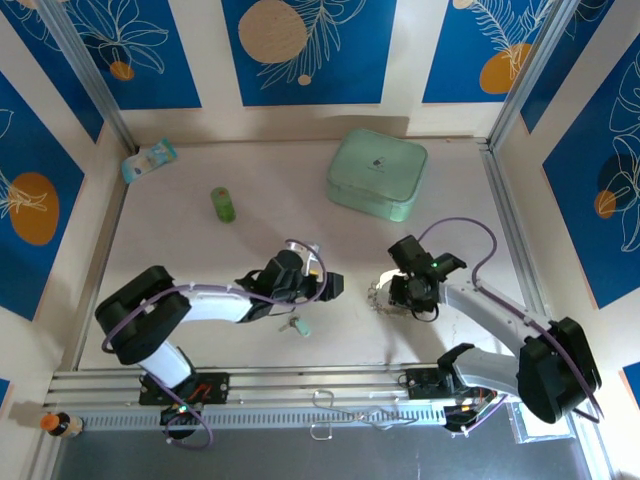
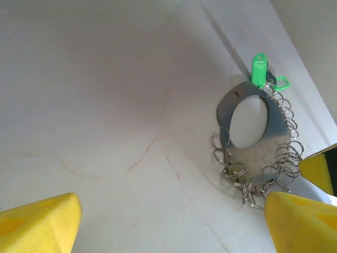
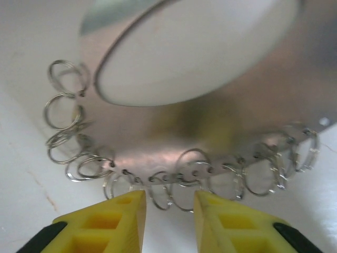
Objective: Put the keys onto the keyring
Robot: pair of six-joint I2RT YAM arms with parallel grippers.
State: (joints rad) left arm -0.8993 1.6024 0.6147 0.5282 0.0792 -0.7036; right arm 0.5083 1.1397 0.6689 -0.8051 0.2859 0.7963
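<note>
Silvery and blurred at close range, the keyring (image 3: pixel 210 132) runs past the edges of the right wrist view, so its far rim is cut off. From above, it is mostly hidden beneath the right gripper (image 1: pixel 402 295). That gripper's yellow fingertips (image 3: pixel 113 219) stand close together with a small split ring (image 3: pixel 167 196) at the mouth of the gap. I cannot tell whether they pinch it.

The left gripper (image 1: pixel 326 283) is released, its tips wide apart with nothing between them. One key (image 1: pixel 297 325) with a pale green head lies loose on the counter (image 1: pixel 200 260), just on the near side of that gripper. A mint case (image 1: pixel 377 173), a green cylinder (image 1: pixel 222 204) and a small packet (image 1: pixel 150 160) sit well apart, farther back.

In the left wrist view the keyring lies flat, its long axis running roughly up and down the frame. Two green plastic heads (image 2: pixel 258 71) sit at its far end. The end fringed with small rings points toward the yellow tips.
</note>
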